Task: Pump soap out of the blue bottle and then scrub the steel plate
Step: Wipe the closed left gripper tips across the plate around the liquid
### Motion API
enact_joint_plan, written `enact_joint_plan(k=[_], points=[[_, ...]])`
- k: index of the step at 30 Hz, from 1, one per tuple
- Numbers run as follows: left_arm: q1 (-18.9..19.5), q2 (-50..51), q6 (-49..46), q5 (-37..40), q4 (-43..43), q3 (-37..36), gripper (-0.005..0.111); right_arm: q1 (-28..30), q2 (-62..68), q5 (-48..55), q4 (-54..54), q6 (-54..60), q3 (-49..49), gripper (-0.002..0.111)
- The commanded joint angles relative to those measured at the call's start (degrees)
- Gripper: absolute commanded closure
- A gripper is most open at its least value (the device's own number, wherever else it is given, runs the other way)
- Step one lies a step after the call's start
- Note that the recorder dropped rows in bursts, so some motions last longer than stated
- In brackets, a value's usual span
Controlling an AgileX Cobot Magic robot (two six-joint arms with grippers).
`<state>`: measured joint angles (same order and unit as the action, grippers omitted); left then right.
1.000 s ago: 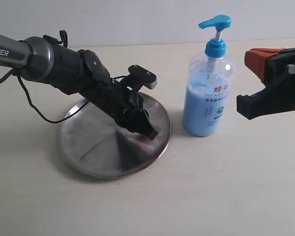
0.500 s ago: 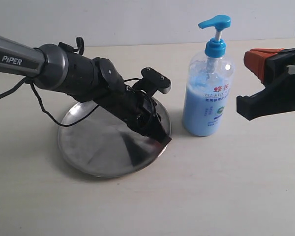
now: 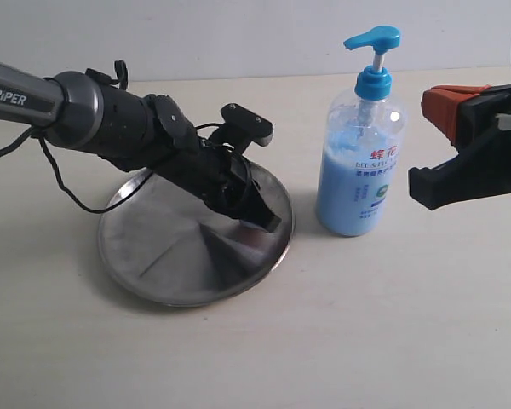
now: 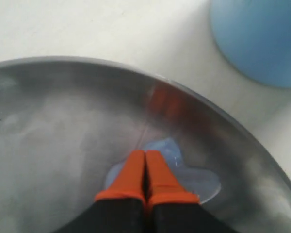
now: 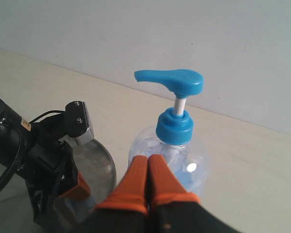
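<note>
The steel plate [image 3: 170,256] lies on the table left of the blue bottle [image 3: 360,162]. My left gripper [image 3: 271,223] is shut, its tip pressed down on the plate's right part near the rim. In the left wrist view its orange fingertips [image 4: 134,167] rest in a pale blue smear of soap [image 4: 203,180] on the steel plate [image 4: 63,131]. My right gripper [image 5: 148,158] is shut and empty, hovering beside the blue bottle [image 5: 172,141], lower than its pump head [image 5: 174,80]. In the exterior view the right gripper [image 3: 473,149] shows at the right edge with its orange finger in view.
A black cable [image 3: 64,183] hangs from the left arm over the plate's left edge. A pale wall [image 3: 238,34] closes the far side of the table. The bottle's base [image 4: 262,39] stands close beyond the plate rim.
The left gripper slid towards the plate's right rim, then drew back a little to the left and up, rubbing over the soap. The right gripper and the bottle stayed still.
</note>
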<state>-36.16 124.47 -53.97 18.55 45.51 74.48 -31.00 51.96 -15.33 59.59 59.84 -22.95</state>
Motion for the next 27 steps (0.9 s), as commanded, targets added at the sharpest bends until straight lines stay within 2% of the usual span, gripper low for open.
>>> enact_joint_plan(k=[1, 9, 15, 20, 27], points=[[0.4, 0.2, 0.4, 1.1, -0.2, -0.3, 0.107, 0.0, -0.3, 0.2, -0.6, 0.0, 0.3, 0.108], [0.4, 0.2, 0.4, 7.0, -0.4, -0.3, 0.107, 0.0, -0.3, 0.3, -0.6, 0.0, 0.3, 0.108], [-1.0, 0.2, 0.4, 7.9, 0.2, -0.3, 0.107, 0.0, -0.3, 0.3, -0.6, 0.0, 0.3, 0.108], [-2.6, 0.2, 0.4, 4.6, 1.2, -0.3, 0.107, 0.0, -0.3, 0.3, -0.6, 0.0, 0.3, 0.108], [-2.6, 0.2, 0.4, -3.2, 2.8, -0.3, 0.107, 0.0, -0.3, 0.4, -0.6, 0.0, 0.3, 0.108]])
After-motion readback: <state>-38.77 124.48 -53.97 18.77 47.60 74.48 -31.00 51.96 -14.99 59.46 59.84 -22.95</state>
